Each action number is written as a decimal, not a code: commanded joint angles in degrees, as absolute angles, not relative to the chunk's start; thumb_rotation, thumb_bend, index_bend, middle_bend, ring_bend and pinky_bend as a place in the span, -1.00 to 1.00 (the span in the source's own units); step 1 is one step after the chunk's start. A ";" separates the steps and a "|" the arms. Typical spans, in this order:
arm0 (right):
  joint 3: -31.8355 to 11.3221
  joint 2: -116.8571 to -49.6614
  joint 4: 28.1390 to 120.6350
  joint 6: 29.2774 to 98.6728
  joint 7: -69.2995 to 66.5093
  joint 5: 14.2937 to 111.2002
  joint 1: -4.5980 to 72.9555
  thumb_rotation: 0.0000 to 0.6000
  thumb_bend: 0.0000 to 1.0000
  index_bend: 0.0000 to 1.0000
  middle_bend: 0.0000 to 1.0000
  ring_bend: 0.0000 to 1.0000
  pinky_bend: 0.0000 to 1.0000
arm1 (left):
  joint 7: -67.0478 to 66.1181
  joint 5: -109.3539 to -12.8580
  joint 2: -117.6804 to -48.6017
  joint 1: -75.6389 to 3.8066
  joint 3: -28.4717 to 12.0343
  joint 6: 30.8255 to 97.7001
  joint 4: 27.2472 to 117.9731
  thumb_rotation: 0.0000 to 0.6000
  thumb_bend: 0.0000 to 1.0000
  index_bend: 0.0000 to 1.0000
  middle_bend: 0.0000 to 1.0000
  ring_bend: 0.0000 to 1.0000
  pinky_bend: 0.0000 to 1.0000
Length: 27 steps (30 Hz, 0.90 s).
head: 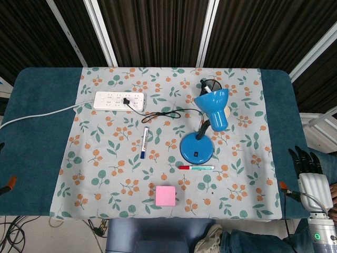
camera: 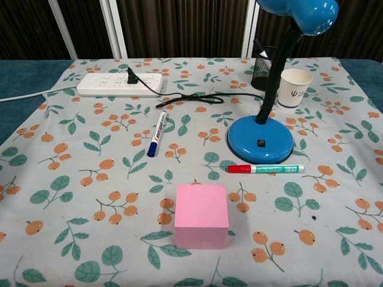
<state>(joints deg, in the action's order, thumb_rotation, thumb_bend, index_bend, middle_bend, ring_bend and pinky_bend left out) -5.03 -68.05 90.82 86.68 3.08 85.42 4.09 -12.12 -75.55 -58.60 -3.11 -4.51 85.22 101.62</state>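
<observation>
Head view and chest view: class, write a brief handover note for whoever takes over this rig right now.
Right hand: beside the table at its right edge, fingers apart, holding nothing. Left hand: only partly visible, at the far left edge of the head view.
Things: red-capped marker in front of the blue lamp, nearest the right hand; blue-capped marker and pink block further left.
Done: nothing picked up.
Left: all handling; no item is touched.

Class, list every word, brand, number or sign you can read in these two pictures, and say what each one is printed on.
Paper cup: a dark blue logo, like the Greek letter psi; the print beside it is too small to read.
Blue-capped marker: print on the barrel, too blurred to read.
Red-capped marker: green print on the barrel, too blurred to read.
Power strip, blue lamp, pink block: no readable text.
</observation>
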 commanded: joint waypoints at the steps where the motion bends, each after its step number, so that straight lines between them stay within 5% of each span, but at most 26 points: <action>1: -5.00 -68.02 90.88 86.63 3.08 85.37 4.08 1.00 -0.42 -0.93 -0.96 -0.87 -1.00 | -12.13 -75.53 -58.59 -3.11 -4.52 85.23 101.63 1.00 -0.44 -0.93 -0.92 -1.00 -0.82; 17: -4.66 -67.71 91.54 86.29 2.92 85.59 4.08 1.00 -0.42 -0.93 -0.96 -0.87 -0.89 | -11.68 -75.30 -58.29 -2.81 -4.67 85.63 101.74 1.00 -0.44 -0.93 -0.92 -1.00 -0.82; 22: -4.60 -67.67 91.53 86.05 2.97 85.53 4.15 1.00 -0.42 -0.93 -0.96 -0.87 -1.00 | -11.75 -75.44 -58.33 -2.78 -4.68 85.81 101.79 1.00 -0.44 -0.93 -0.92 -1.00 -0.82; 27: -4.20 -67.30 91.61 85.54 2.66 86.06 4.33 1.00 -0.42 -0.93 -0.96 -0.86 -0.74 | -11.76 -75.38 -58.30 -2.77 -4.67 85.76 101.85 1.00 -0.44 -0.93 -0.92 -1.00 -0.82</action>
<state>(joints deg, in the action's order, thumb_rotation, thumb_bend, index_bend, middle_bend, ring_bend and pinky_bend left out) -4.29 -67.39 91.58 85.64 2.76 85.94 4.28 -11.75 -75.38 -58.30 -2.77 -4.67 85.76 101.85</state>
